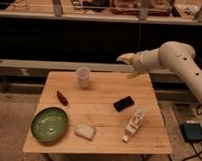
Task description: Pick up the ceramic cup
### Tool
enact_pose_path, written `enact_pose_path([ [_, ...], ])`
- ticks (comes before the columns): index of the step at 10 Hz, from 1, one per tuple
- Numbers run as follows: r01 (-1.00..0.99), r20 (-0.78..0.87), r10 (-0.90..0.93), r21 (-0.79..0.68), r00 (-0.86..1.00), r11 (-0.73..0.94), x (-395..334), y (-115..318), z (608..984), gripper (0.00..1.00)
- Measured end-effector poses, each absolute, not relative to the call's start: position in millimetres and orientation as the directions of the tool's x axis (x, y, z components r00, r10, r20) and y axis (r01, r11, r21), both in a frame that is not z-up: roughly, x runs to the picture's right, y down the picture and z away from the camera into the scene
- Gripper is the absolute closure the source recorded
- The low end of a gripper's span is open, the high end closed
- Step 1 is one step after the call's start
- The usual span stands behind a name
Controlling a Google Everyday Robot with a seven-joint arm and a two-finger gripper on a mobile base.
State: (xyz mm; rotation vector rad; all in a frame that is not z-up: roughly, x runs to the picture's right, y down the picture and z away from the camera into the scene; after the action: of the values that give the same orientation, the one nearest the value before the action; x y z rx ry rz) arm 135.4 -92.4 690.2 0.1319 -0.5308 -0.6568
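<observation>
The ceramic cup (83, 77) is small, off-white and handleless. It stands upright near the back edge of the wooden table (99, 90), left of centre. My gripper (127, 66) hangs above the table's back edge, to the right of the cup and well apart from it. Its two pale fingers (125, 58) point left toward the cup and stand apart with nothing between them.
A black phone (123, 103) lies mid-table. A white bottle (134, 123) lies on its side at the front right. A green bowl (49, 124), a flat white block (84, 131) and a red item (62, 97) are on the left half. A dark shelf stands behind the table.
</observation>
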Motion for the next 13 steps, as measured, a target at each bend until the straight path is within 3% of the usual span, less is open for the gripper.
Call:
enact_pose_path([
  [5,0.680,0.304,-0.804,0.430,0.511,0.594,112.2,-152.6,713.3,0.35],
  [9,0.770,0.324,-0.880,0.437,0.348,0.465,82.4,-151.6,749.7,0.35],
  [13,0.794,0.403,-0.868,0.404,0.291,0.454,46.8,-151.3,785.9,0.35],
])
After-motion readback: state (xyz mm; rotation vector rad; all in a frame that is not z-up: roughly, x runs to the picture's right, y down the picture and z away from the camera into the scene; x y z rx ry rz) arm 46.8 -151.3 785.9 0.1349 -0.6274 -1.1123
